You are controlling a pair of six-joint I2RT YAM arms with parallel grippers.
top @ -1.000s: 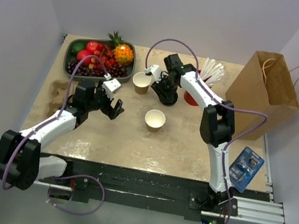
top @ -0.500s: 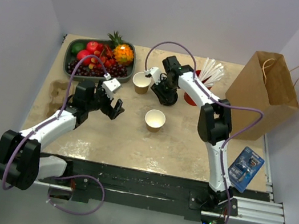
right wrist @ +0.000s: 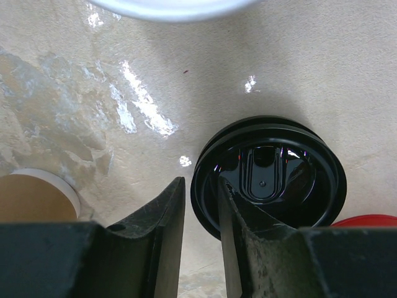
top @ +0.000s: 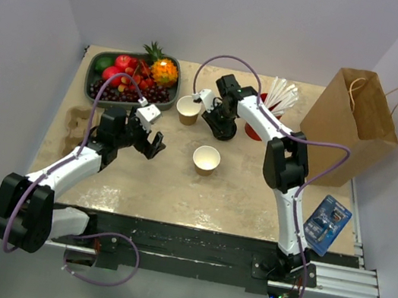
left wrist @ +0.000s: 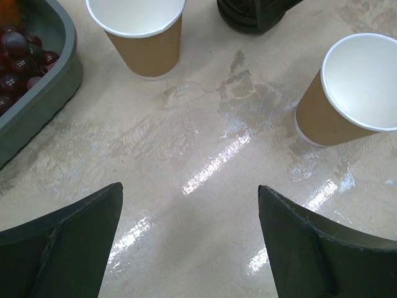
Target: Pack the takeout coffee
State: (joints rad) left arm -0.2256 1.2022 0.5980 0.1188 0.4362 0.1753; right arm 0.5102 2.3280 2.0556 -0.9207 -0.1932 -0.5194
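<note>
The right gripper [right wrist: 200,183] stands over the left edge of the black lid [right wrist: 267,180]. One finger is outside the rim and the other over the lid's top, with the rim filling most of the narrow gap between them. Whether the fingers actually press on the rim cannot be made out, and in the top view the wrist covers that spot altogether. The lid lies flat on the table [top: 177,184], top face up, so its axis is upright. Being round it has no long side, but the oblong recess in its middle runs straight away from the fingers. In the left wrist view only the lid's lower edge shows, cut off by the top of the frame. Just left of the lid stands an open paper cup [top: 188,108], of which the right wrist view catches only a white arc of rim at its top edge. A second open paper cup [top: 206,158] stands near the lid on the side toward the arms' bases, apart from it. Just right of the lid is the red cup [top: 252,132], largely covered by the right arm, with its white straws [top: 282,94] fanning out behind. Farther left of the lid, the left gripper [left wrist: 189,192] hangs above bare table with its jaws spread wide and nothing between them. Beyond it, far left of the lid, sits the fruit tray [top: 92,68]. Well to the lid's right the brown paper bag [top: 351,118] stands upright, mouth open.
</note>
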